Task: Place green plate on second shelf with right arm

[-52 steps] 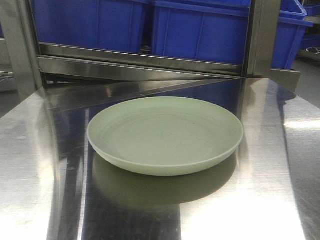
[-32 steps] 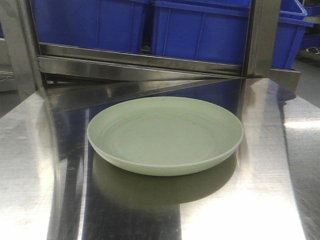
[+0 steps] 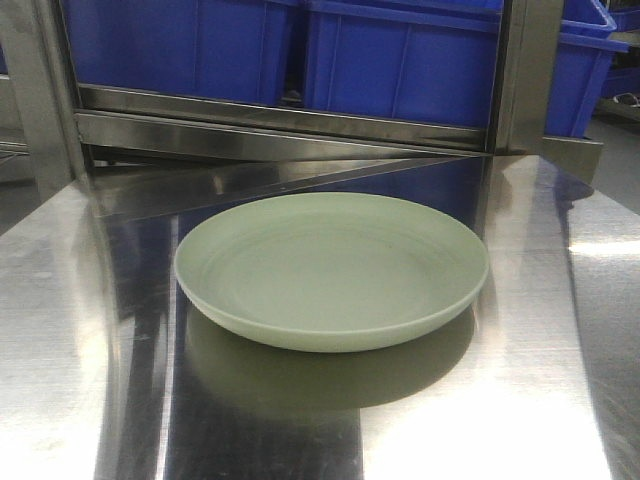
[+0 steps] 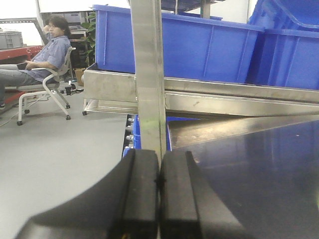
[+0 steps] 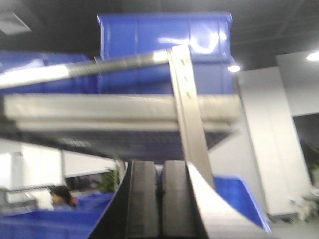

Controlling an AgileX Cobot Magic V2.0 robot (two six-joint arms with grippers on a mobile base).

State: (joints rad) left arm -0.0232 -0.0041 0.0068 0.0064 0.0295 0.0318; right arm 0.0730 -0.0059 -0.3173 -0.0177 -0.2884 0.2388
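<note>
— Where is the green plate (image 3: 330, 270) to be found?

— It is seen lying flat and right way up on the mirror-like steel surface (image 3: 560, 400), about the middle of the front view. It is touched by nothing but the surface beneath it.

— How may its look be described?

— It is round and shallow, finished in a matte, pale sage green. A low raised rim is carried all the way round, and a faint concentric ring can be made out inside the well. The colour is even from rim to centre. A dark reflection of it is thrown on the surface along its near side.

— What is seen beyond it?

— A steel rack level (image 3: 280, 125) is set along the far edge of the surface, apart from the plate. Blue bins (image 3: 400, 60) are stood on it side by side.

— And how are the jaws held?

— On the left gripper (image 4: 159, 181) the jaws are pressed together, with nothing caught between them. An upright post (image 4: 148, 74) of the rack is seen just ahead of it, with blue bins to the far right and a seated person (image 4: 50, 47) at the far left. On the right gripper (image 5: 160, 191) the jaws are likewise clenched on nothing. That gripper is tilted upward, so that a steel shelf (image 5: 99, 112) bearing a blue bin is viewed from below. That picture is blurred, and finer detail cannot be told.
</note>
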